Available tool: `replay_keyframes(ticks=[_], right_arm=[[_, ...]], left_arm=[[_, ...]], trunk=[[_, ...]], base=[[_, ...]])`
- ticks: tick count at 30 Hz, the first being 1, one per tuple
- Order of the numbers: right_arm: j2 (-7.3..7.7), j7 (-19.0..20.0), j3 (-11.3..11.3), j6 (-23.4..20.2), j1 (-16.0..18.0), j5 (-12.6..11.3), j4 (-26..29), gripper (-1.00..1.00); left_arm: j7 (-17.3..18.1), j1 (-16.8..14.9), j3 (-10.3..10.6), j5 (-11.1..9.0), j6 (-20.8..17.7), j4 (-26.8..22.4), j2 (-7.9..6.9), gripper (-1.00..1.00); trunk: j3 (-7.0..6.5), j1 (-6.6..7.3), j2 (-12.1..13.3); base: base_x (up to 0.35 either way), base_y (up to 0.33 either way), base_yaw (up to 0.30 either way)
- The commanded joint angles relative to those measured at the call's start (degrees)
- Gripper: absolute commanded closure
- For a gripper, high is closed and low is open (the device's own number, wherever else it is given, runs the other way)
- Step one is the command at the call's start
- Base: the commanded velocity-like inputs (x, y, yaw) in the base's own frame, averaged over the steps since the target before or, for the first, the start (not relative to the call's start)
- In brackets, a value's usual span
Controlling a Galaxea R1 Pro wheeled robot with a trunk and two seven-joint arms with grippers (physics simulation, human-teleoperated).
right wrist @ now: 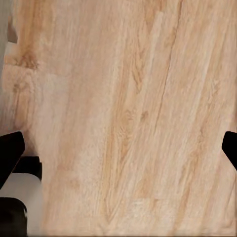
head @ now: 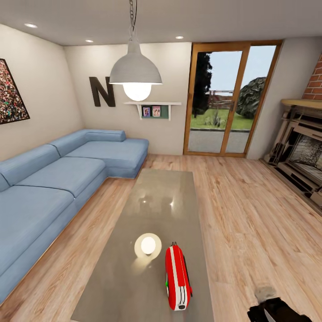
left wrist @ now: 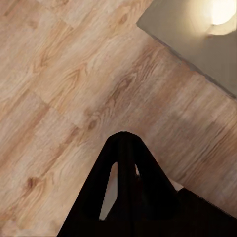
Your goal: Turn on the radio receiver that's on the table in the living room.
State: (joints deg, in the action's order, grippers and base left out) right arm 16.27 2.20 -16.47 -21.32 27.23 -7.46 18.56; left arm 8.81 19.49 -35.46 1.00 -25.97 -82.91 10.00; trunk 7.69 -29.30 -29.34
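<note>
The red radio receiver (head: pixel 178 277) lies on the near end of the long glossy table (head: pixel 161 197), its long side pointing away from me, with a white stripe along it and a white end facing me. Its dial is not visible. In the left wrist view my left gripper (left wrist: pixel 123 138) is shut, tips together, empty, over the wood floor beside a table corner (left wrist: pixel 197 44). My right gripper (right wrist: pixel 120 150) is open, its dark fingers (right wrist: pixel 10 153) at the picture's edges, with only floor between them. A dark part of my right arm (head: pixel 277 311) sits low, right of the table.
This is the living room: a blue corner sofa (head: pixel 49 179) along the table's left, a white pendant lamp (head: pixel 135 71) above it, glass doors (head: pixel 226 98) at the back, a brick fireplace (head: pixel 304 152) at right. Wood floor (head: pixel 250 214) runs on both sides of the table.
</note>
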Motion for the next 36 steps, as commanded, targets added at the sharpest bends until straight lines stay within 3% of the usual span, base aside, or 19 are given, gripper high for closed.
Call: replay_keyframes(ticks=[1,4,8,10,11,15,16,20,21,25,27,30,34,36], right_arm=[[0.32,-0.2,0.0,2.0,-1.3,0.0,-0.4,-1.0],[1.16,-1.3,0.1,8.4,-3.5,0.0,-5.8,-1.0],[1.43,-2.2,0.1,17.1,-4.2,-0.1,-18.1,-1.0],[1.51,-2.4,0.1,20.5,-5.3,-0.1,-21.6,-1.0],[1.49,-2.4,0.1,21.6,-7.4,-0.2,-22.6,-1.0],[1.39,-2.5,0.1,22.3,-11.8,-0.3,-23.2,-1.0],[1.23,-2.5,0.1,22.5,-14.0,-0.3,-23.3,-1.0],[0.68,-2.0,0.1,23.7,-19.1,-0.3,-23.3,-1.0],[0.28,-1.5,0.1,24.3,-20.8,-0.2,-23.3,-1.0],[-1.96,3.2,0.1,24.7,-23.4,-0.1,-23.2,-1.0],[-2.31,4.8,0.1,24.8,-23.7,-0.1,-23.2,-1.0],[-2.51,5.7,0.1,24.8,-23.8,0.0,-23.2,-1.0],[-2.6,6.6,0.0,24.8,-23.9,0.1,-23.1,-1.0],[-2.63,9.7,0.0,24.8,-23.9,0.2,-23.1,-1.0]], left_arm=[[0.0,0.0,-1.0,0.0,0.1,1.6,0.0,1.0],[0.0,0.0,-3.0,0.7,1.4,6.0,0.0,1.0],[0.0,0.1,-5.0,4.7,5.9,12.7,0.0,1.0],[-0.1,0.0,-6.5,6.6,10.7,18.0,0.0,1.0],[-0.1,0.0,-7.7,7.5,14.6,22.4,0.0,1.0],[-0.2,0.1,-9.5,9.1,21.4,32.4,-0.36,1.0],[-0.2,0.1,-9.8,9.4,24.6,38.3,-2.41,1.0],[-0.1,0.0,-10.0,9.5,32.0,51.2,-6.66,1.0],[-0.1,0.0,-9.7,9.5,34.9,57.0,-8.09,1.0],[0.8,0.1,-8.9,9.4,42.3,68.4,-10.43,1.0],[3.5,0.0,-7.9,9.4,43.8,70.6,-11.57,1.0],[11.3,0.0,-6.1,9.5,44.5,72.1,-14.13,1.0],[18.8,0.1,-5.0,9.5,44.6,74.2,-16.45,1.0],[22.0,0.1,-3.8,9.5,44.5,74.8,-17.56,1.0]], trunk=[[-0.01,0.0,0.0],[-0.01,0.0,0.0],[-0.01,0.0,0.0],[-0.01,0.0,0.0],[-0.01,0.0,0.0],[-0.01,0.0,0.0],[-0.01,0.0,0.0],[-0.01,0.0,0.0],[-0.01,0.0,0.0],[-0.01,0.0,0.0],[-0.01,0.0,0.0],[-0.01,0.0,0.0],[-0.01,0.0,0.0],[-0.01,0.0,0.0]], base=[[0.0,0.0,0.0],[0.0,0.0,0.0],[0.0,0.0,0.0],[0.0,0.0,0.0],[0.0,0.0,0.0],[0.0,0.0,0.0],[0.0,0.0,0.0],[0.0,0.0,0.0],[0.0,0.0,0.0],[0.0,0.0,0.0],[0.0,0.0,0.0],[0.0,0.0,0.0],[0.0,0.0,0.0],[0.0,0.0,0.0]])
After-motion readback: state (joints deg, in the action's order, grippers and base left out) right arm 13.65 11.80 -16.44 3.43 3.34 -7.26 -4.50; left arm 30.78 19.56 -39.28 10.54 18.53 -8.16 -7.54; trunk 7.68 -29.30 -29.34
